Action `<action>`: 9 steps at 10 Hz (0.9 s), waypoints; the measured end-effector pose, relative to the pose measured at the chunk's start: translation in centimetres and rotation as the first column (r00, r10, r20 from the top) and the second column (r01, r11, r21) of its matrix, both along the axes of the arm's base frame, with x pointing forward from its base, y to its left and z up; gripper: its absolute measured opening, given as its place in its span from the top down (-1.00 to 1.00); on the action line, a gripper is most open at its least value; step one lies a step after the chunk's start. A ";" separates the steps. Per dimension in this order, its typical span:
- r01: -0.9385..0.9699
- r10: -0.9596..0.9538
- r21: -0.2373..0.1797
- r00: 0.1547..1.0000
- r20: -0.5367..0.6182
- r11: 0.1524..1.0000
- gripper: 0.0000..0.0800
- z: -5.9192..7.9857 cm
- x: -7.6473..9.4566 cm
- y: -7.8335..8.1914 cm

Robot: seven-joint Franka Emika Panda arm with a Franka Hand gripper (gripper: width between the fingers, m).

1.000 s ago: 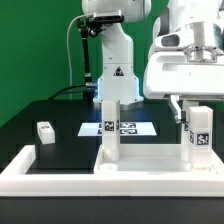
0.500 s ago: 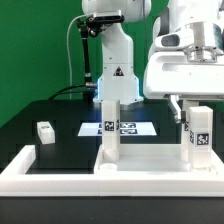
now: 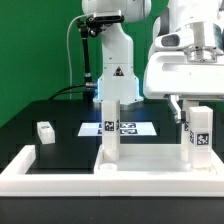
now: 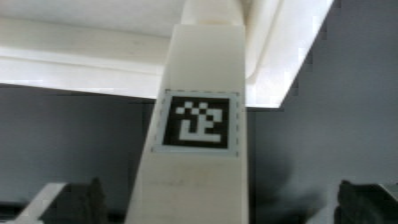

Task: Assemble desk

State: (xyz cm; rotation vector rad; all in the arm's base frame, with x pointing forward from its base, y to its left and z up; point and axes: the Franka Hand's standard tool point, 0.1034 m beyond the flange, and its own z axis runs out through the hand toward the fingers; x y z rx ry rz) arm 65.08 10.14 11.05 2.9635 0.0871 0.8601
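White plastic fills the foreground of the exterior view. The low border wall [image 3: 50, 182] runs along the near edge of the black table [image 3: 70, 138]. The desk top [image 3: 150, 163] lies flat just behind the wall, apparently resting against it. Three legs stand upright on that top, each showing a black-and-white tag. The first leg [image 3: 110, 128] is at the corner on the exterior view's left, and the second leg [image 3: 197, 133] is toward the exterior view's right, with the third behind it. The gripper [image 4: 210, 205] hangs over the second leg. In the wrist view its dark fingers [image 4: 68, 200] sit wide apart on either side of the tagged leg, with a clear gap on each side. It is therefore spread open and holding nothing.

Farther back, a loose leg [image 3: 45, 131] lies on its side on the table, well apart from the desk top, toward the exterior view's left. The marker board [image 3: 132, 128] lies flat beyond the first leg, and the arm's base [image 3: 112, 60] stands at the far edge.

Judged from this layout, the assembly is more than half done, with three legs up on the top. The loose leg has yet to be fetched and fitted. Whether the second leg is fully seated cannot be told, because its joint with the top is not clearly visible. With the fingers open around it, the arm may be about to take hold of it or may have just let go.
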 end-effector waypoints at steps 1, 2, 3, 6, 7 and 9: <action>0.000 0.000 0.000 0.998 -0.060 1.000 -0.62 0.9 -0.1 -0.5; 0.014 -0.012 0.019 0.991 -0.134 1.000 -0.62 2.5 -0.2 -0.5; 0.019 -0.015 0.025 0.991 -0.133 1.000 -0.62 3.5 0.3 -0.6; 0.062 -0.048 0.022 0.916 -0.398 0.998 -0.62 4.3 0.9 -1.6; 0.083 -0.067 0.012 0.869 -0.490 0.996 -0.62 4.0 0.9 -2.3; 0.131 -0.101 0.010 0.811 -0.577 0.991 -0.62 3.7 2.8 -3.5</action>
